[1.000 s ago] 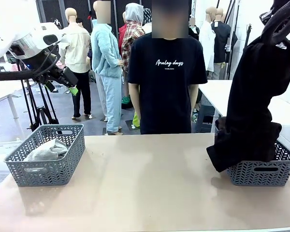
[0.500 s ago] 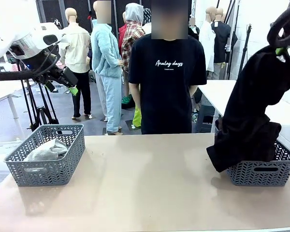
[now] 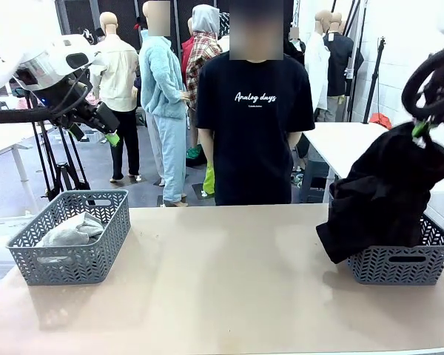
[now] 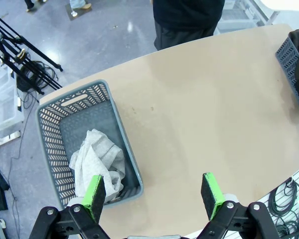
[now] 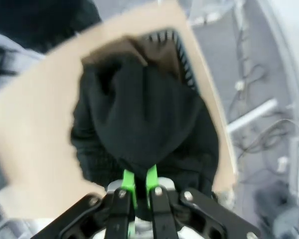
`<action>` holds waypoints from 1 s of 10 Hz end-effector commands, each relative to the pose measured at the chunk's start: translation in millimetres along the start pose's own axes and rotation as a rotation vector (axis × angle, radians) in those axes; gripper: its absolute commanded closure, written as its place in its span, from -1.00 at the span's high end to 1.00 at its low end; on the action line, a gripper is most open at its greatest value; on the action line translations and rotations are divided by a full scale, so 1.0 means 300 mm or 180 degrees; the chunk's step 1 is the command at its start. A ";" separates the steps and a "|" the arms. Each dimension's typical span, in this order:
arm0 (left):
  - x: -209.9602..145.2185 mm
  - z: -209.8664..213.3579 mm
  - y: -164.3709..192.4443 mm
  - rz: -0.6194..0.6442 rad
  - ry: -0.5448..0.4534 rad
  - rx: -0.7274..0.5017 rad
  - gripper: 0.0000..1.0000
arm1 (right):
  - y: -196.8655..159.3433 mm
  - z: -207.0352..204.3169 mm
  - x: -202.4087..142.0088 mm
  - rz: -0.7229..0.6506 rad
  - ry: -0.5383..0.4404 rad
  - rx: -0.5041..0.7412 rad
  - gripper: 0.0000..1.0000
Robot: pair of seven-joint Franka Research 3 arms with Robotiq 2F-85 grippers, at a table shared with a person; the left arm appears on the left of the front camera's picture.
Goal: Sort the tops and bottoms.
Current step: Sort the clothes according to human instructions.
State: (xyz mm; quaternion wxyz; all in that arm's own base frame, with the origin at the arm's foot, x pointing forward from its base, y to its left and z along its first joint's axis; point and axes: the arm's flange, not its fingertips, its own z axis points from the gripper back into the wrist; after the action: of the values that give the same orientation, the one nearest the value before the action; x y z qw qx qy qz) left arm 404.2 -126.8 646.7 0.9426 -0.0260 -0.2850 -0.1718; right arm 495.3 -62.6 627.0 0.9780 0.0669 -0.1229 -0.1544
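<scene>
Front view: a black garment [image 3: 388, 196] is held pinched by the right gripper [image 3: 422, 129] above the right basket [image 3: 403, 262]; its lower part is bunched in the basket, and one fold is draped over the near-left rim toward the table [image 3: 222, 281]. The left gripper [image 3: 107, 132] is parked high over the left basket [image 3: 70, 237], jaws apart, nothing held; a light grey garment [image 3: 70, 231] is already lying in that basket. Judgement: the step in hand is the drop of the bottoms into the right basket. To do it well, the cloth is best lowered over the basket's middle before release, so the overhanging fold is pulled in rather than left dragging outside; a release from this height risks the bulk sliding out over the rim. Left wrist view: the green pads [image 4: 94, 191] are seen well apart above the left basket [image 4: 89, 149], the grey garment [image 4: 97, 162] crumpled in its near half; a corner of the right basket [image 4: 291, 59] is seen at the far table edge. Right wrist view, blurred: the pads [image 5: 127, 181] are clamped together on the black garment [image 5: 144, 124], which hangs over the basket [image 5: 182, 55] below. Surface and room: a plain tan tabletop, bare between the baskets; a person in a black T-shirt [image 3: 255, 126] is stood at the far side, hands down; tripods [image 3: 59, 163] and a grey floor are seen behind.
</scene>
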 end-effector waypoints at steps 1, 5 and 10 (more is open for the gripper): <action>0.001 0.002 0.002 0.0002 -0.0004 0.0002 1.00 | -0.008 -0.139 0.007 0.0073 0.0400 -0.0067 -1.00; 0.001 0.002 0.002 0.0002 -0.0004 0.0002 1.00 | 0.006 -0.334 0.005 0.0384 0.0742 -0.0079 -1.00; 0.001 0.002 0.002 0.0002 -0.0004 0.0002 1.00 | 0.068 -0.558 0.008 0.0726 0.0921 0.0087 -1.00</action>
State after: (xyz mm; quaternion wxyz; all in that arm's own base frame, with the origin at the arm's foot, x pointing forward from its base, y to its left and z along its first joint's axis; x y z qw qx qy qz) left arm 404.2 -127.0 646.7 0.9426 -0.0260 -0.2849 -0.1720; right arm 543.5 -33.2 486.6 0.9959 0.0810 0.0035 -0.0406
